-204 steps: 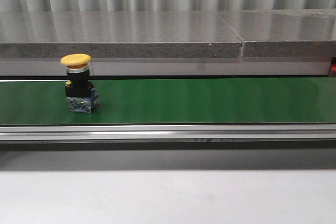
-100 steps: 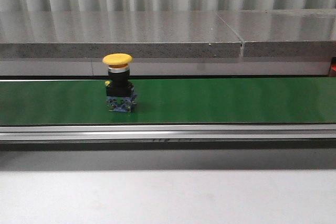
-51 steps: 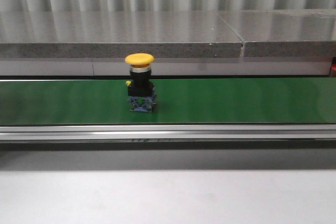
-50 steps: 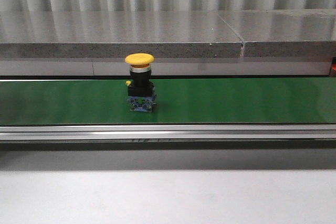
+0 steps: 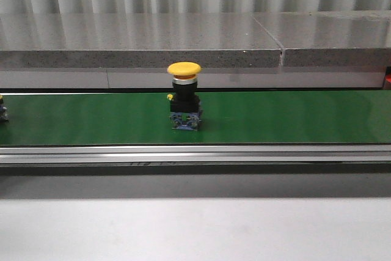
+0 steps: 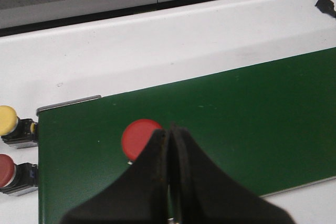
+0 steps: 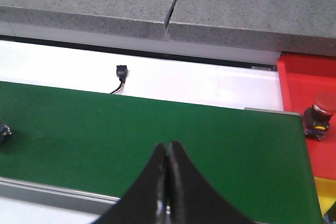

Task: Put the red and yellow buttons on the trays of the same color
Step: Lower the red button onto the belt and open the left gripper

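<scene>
Left gripper (image 6: 169, 135): mine, fingers pressed together, holding nothing, above the green belt (image 6: 236, 124). Right gripper (image 7: 167, 163): mine, likewise closed and empty.

Item, yellow button (image 5: 184, 96): upright near the middle of the belt; flat yellow mushroom cap, silver collar, black body, blue-grey contact block at the base.

Item, red button (image 6: 140, 138): on the belt, just beside my left fingertips; round red cap seen from above.

Item, second red button (image 7: 319, 114): standing on the red tray (image 7: 310, 77) past the belt's end.
</scene>
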You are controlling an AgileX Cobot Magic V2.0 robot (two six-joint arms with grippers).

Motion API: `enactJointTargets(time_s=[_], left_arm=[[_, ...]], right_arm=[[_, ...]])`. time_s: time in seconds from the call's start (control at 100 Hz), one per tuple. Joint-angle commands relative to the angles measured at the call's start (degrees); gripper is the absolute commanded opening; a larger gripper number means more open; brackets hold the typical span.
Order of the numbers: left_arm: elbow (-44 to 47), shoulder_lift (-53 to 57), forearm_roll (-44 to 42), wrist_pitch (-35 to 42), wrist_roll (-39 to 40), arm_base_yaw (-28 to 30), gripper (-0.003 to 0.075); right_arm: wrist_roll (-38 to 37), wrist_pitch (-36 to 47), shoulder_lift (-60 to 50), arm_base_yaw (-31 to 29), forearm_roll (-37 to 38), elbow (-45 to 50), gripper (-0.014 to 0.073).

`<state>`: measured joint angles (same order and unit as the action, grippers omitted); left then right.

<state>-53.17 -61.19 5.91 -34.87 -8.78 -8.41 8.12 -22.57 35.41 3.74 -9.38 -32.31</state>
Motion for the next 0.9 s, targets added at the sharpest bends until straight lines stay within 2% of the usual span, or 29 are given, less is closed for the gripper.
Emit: enactJointTargets(time_s=[0.0, 0.36, 0.67, 0.89], left_arm=[[2.26, 5.67, 0.27, 6.37, 0.08, -0.58, -0.002], [14.32, 23.68, 0.5, 7.31, 0.08, -0.58, -0.002], [17.3, 34.83, 0.87, 3.64, 0.08, -0.58, -0.002], [18.33, 37.17, 0.87, 3.41, 0.08, -0.58, -0.002]], right_arm=[[0.35, 3.81, -0.12, 0.04, 0.03, -1.53, -0.0067], [0.35, 3.81, -0.12, 0.04, 0.03, -1.53, -0.0067], [0.35, 3.81, -0.12, 0.04, 0.03, -1.53, -0.0067], [0.35, 3.81, -0.12, 0.04, -0.03, -1.53, -0.0067]])
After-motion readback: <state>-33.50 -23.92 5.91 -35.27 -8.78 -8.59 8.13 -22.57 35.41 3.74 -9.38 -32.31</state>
